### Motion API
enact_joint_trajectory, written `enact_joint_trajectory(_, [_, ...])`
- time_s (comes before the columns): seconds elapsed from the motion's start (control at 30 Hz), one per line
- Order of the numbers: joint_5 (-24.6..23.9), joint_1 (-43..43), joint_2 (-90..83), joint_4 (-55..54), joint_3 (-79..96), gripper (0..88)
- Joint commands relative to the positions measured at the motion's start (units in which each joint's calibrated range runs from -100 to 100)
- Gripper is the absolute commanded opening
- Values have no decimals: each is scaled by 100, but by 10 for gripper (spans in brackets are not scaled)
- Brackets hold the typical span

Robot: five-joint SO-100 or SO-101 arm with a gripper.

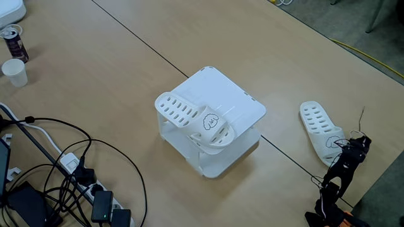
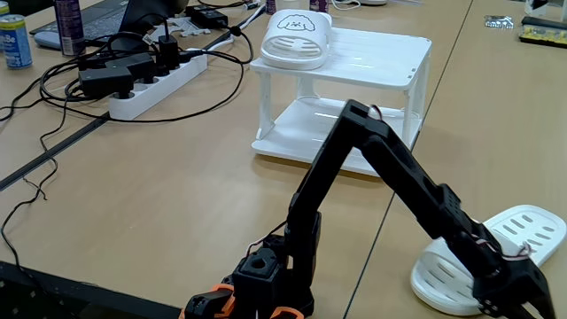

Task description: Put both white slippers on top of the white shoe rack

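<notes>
A: Where are your slippers?

B: One slipper [image 1: 196, 121] lies on the white shoe rack [image 1: 237, 101] at mid-frame, by its left edge in both fixed views. The second slipper [image 1: 320, 129] rests on the table [image 1: 95, 75] at right.

A: And your gripper?

B: Your gripper [image 1: 349, 146] sits at the second slipper's toe end, lower right. Its jaws are shut, but you can't tell whether they grip.

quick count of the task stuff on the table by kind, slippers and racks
white slippers: 2, one on the rack top, one on the table by the gripper
white shoe rack: 1
total: 3
</notes>
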Motion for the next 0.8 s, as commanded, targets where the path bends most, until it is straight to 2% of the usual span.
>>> enact_joint_trajectory(0.0, [42, -266, -1017, -35, 569, 7])
enact_joint_trajectory(0.43, [42, -1368, -3171, -35, 2851, 7])
enact_joint_trajectory(0.77, [42, -1146, -4677, -87, 3329, 9])
